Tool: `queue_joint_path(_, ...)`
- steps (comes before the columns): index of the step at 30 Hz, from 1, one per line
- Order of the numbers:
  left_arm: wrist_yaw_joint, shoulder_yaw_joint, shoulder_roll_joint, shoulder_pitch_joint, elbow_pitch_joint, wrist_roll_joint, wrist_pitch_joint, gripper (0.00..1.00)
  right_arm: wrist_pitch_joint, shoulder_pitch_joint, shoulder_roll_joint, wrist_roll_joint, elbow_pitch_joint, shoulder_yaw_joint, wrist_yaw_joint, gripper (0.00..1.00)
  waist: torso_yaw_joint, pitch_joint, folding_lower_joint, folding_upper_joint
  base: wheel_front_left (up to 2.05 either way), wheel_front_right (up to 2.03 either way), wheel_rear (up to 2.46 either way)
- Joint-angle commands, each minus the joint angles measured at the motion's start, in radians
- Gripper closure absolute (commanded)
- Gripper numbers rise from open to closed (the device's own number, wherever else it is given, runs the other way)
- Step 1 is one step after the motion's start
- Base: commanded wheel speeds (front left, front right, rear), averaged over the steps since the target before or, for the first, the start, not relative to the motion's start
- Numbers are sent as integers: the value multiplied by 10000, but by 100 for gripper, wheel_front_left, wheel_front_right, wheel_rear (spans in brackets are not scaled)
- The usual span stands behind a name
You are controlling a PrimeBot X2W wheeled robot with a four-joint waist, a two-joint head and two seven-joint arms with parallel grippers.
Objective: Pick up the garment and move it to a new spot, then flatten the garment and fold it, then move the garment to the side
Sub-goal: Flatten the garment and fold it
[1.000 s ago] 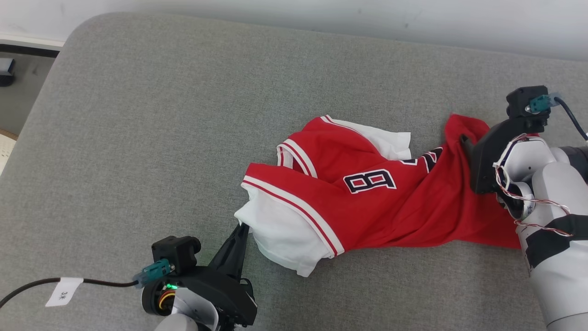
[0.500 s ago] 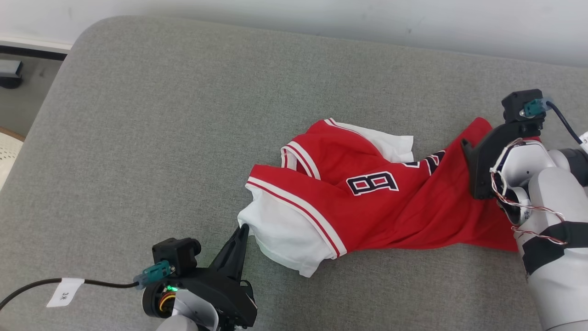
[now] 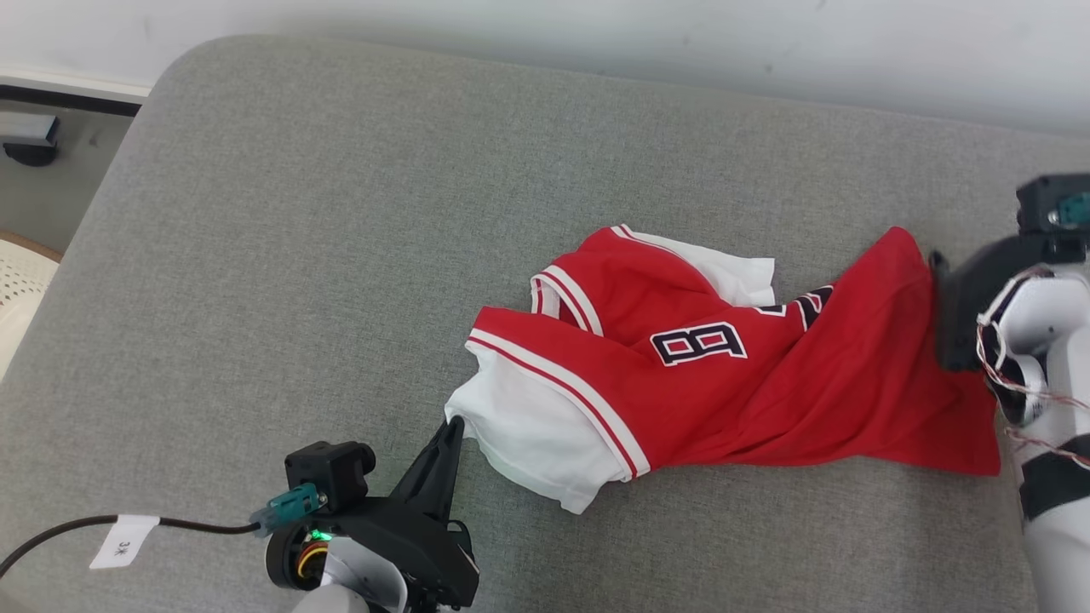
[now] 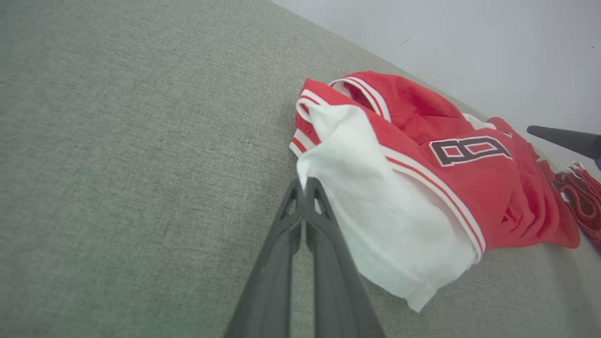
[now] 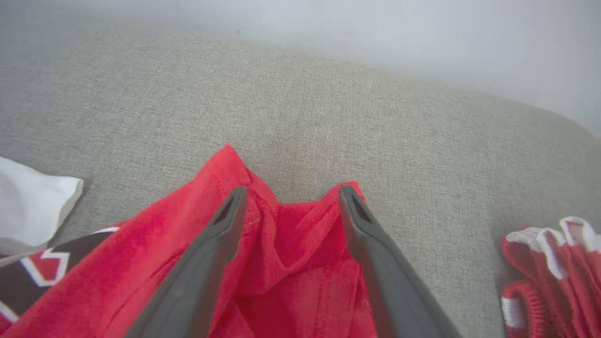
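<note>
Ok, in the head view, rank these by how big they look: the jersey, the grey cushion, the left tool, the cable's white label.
Largest first: grey cushion, red jersey, left tool, white label. The tool sits nearest the camera, so it may look oversized.

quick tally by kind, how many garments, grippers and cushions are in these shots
garments: 2 (jersey, red striped piece)
grippers: 2 (left gripper, right gripper)
cushions: 1 (grey cushion)
total: 5
</note>
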State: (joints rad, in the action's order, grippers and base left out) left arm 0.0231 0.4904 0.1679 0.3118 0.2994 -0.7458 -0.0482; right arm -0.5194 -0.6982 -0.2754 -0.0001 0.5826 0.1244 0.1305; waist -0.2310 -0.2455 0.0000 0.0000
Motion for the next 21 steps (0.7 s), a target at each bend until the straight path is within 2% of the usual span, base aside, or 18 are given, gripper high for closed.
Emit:
queue_joint_path(1, 16, 21, 59, -29, -51, -62, -47, 100, -128, 213, -2, -104, -114, 68, 3, 0, 2, 16, 0, 0, 0, 0, 0)
queue_joint_path(5, 68, 4, 82, -37, -128, -85, -52, 100, -377, 406, 58, -186, -349, -48, 3, 7, 37, -54, 0, 0, 0, 0, 0)
queue_joint_path(8, 71, 29, 65, 46, -138, -94, -52, 100, -504, 310, 103, -116, -331, -291, 3, 24, 45, -141, 0, 0, 0, 0, 0)
queue_joint_path(10, 50, 61, 36, 96, -123, -98, -47, 100, -621, 194, 108, -61, -231, -460, 3, 29, 24, -188, 0, 0, 0, 0, 0)
queue_joint_path(14, -9, 108, -4, 166, -62, -115, -49, 100, -788, -61, 7, -33, 115, -679, 3, 24, -85, -256, 0, 0, 0, 0, 0)
queue_joint_path(21, -25, 125, -42, 191, 7, -167, -112, 100, -671, -408, -150, -125, 459, -1093, 3, 31, -222, -338, 0, 0, 0, 0, 0)
